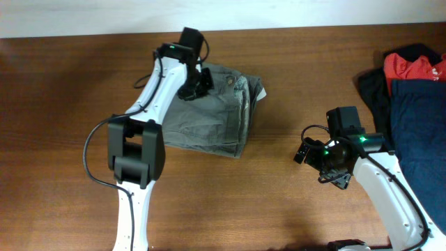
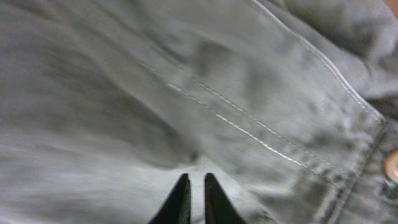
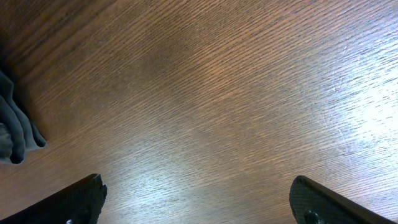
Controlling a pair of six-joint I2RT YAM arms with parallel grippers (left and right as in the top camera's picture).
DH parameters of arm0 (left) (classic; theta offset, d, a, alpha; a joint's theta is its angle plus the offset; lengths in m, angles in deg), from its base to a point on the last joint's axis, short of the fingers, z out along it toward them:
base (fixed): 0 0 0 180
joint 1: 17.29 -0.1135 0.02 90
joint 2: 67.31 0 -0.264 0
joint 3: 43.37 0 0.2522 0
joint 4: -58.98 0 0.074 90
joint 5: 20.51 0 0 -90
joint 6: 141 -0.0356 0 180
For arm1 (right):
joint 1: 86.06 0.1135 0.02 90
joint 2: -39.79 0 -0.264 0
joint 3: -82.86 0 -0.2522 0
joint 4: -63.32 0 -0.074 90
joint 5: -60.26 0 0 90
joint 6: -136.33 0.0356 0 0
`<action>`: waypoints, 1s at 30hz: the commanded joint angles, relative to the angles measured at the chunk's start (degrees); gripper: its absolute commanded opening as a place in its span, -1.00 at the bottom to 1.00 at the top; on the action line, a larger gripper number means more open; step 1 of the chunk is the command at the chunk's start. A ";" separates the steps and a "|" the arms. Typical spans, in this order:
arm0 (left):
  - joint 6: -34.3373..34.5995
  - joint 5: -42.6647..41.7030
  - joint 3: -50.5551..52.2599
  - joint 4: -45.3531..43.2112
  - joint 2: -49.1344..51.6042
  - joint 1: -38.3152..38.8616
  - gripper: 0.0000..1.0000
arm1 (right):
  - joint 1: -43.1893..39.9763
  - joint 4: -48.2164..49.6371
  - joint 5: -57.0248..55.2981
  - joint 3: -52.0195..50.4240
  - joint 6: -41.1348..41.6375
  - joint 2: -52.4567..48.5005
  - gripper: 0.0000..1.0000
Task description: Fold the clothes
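Grey-olive shorts (image 1: 209, 111), folded, rumpled, flat on table

One pair of shorts (image 1: 209, 115), one navy garment (image 1: 418, 136), one red garment (image 1: 409, 66), and two tools: left tool (image 1: 192, 88), right tool (image 1: 305, 155).

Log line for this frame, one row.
task: fold shorts | shorts: folded stack on table | left hand: nearly shut, tips at shorts, grip unclear | right hand: open above table
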 commanded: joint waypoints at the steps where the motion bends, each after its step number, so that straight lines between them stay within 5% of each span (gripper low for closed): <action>1: 0.57 0.85 0.09 -0.37 0.52 -1.25 -0.90 | -0.22 0.07 0.31 -0.17 0.22 -0.02 0.97; 30: 2.73 -5.29 0.07 -18.49 4.15 6.32 -0.97 | -0.22 0.07 0.31 -0.17 0.22 -0.02 0.98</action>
